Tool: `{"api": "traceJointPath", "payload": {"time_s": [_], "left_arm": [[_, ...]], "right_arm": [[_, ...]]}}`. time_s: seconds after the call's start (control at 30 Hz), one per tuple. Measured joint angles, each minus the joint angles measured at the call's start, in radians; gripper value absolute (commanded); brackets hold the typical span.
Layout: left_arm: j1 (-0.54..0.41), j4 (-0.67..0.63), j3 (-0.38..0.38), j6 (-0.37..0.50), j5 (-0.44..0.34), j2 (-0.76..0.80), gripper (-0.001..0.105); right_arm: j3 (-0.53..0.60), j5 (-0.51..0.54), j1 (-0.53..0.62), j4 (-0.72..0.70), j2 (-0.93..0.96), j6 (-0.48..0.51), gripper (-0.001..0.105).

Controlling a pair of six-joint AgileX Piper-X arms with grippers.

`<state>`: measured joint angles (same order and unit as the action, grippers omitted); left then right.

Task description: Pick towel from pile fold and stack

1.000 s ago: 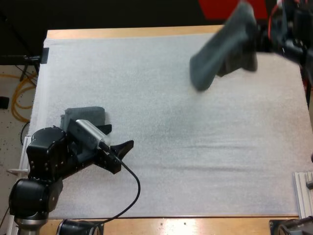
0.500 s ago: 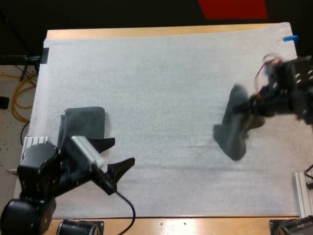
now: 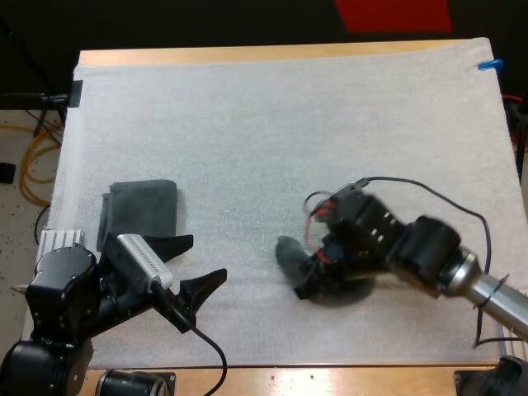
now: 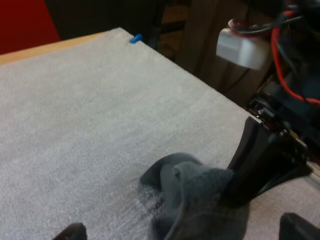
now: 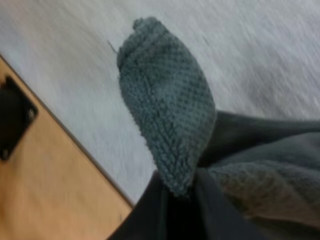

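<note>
Pinching a crumpled towel (image 3: 289, 251) not yet folded, the right gripper (image 5: 178, 189) is above mid-mat; one folded towel (image 3: 142, 208) lies by the wide left gripper (image 3: 207, 256).

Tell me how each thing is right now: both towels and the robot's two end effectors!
Crumpled towel: bunched up, pinched by one end, seems to touch the white mat.
Folded towel: folded, lying flat on the mat, nothing touching it.
Left end effector: open, fingers apart, holding nothing, beside the folded towel.
Right end effector: shut on the crumpled towel, well above the mat.
</note>
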<state>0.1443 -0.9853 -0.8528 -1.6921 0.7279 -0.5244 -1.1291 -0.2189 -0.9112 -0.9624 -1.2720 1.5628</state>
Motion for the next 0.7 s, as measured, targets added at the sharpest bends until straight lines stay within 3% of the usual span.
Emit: {"api": "traceJointPath", "payload": {"time_s": [0.07,0.17,0.23,0.3,0.43,0.6,0.7], "left_arm": [[0.000,0.000,0.000,-0.005,0.000,0.000,0.072],[0.000,0.000,0.000,-0.006,0.000,0.000,0.072],[0.000,0.000,0.000,-0.006,0.000,0.000,0.072],[0.000,0.000,0.000,-0.006,0.000,0.000,0.072],[0.000,0.000,0.000,-0.006,0.000,0.000,0.072],[0.000,0.000,0.000,-0.006,0.000,0.000,0.072],[0.000,0.000,0.000,-0.006,0.000,0.000,0.072]], "right_arm": [[0.000,0.064,-0.035,0.044,0.000,-0.014,0.013],[0.000,0.097,-0.044,0.078,0.000,-0.015,0.041],[0.000,0.105,-0.038,0.085,0.000,-0.018,0.070],[0.000,0.109,-0.038,0.085,0.002,-0.018,0.085],[0.000,0.119,-0.038,0.085,0.002,-0.016,0.084],[0.000,0.236,-0.030,0.085,0.002,-0.016,0.083],[0.000,0.256,0.008,0.085,0.002,-0.016,0.083]]}}
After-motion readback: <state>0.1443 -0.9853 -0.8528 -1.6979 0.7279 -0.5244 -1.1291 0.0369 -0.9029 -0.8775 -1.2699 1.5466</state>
